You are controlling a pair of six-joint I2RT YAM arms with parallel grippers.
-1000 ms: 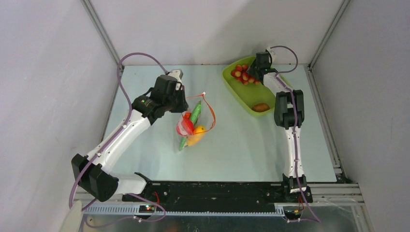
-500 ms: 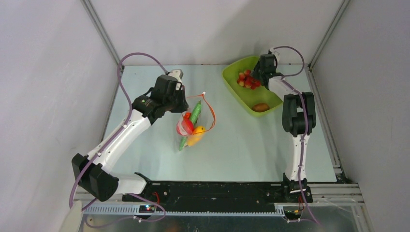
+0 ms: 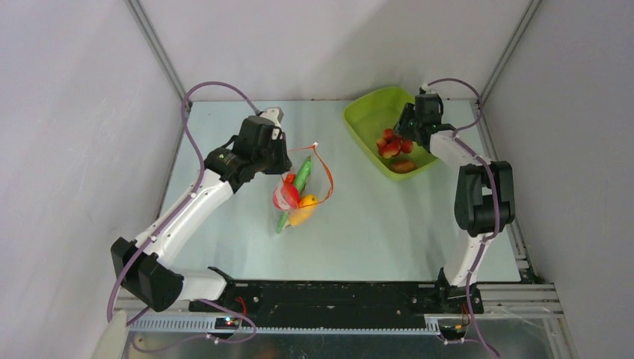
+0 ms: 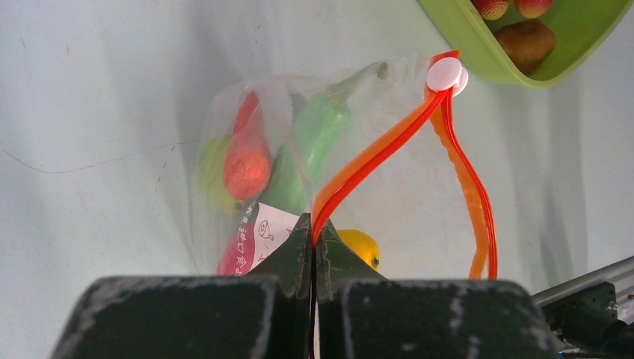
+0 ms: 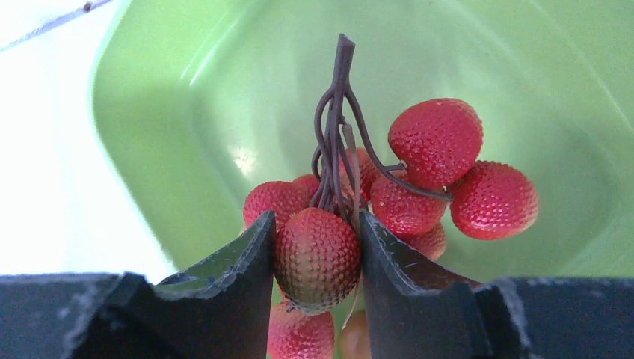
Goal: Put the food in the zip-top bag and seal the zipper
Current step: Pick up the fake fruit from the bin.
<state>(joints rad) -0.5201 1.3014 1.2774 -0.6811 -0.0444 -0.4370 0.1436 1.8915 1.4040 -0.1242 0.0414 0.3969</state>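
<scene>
Partly done: several pieces lie inside the bag mid-bench; its zipper gapes open, one side pinched tight in the left tool; the right tool clamps the lychees over the tray; the kiwi lies in the tray; left, I judge: bag both, then seal.
</scene>
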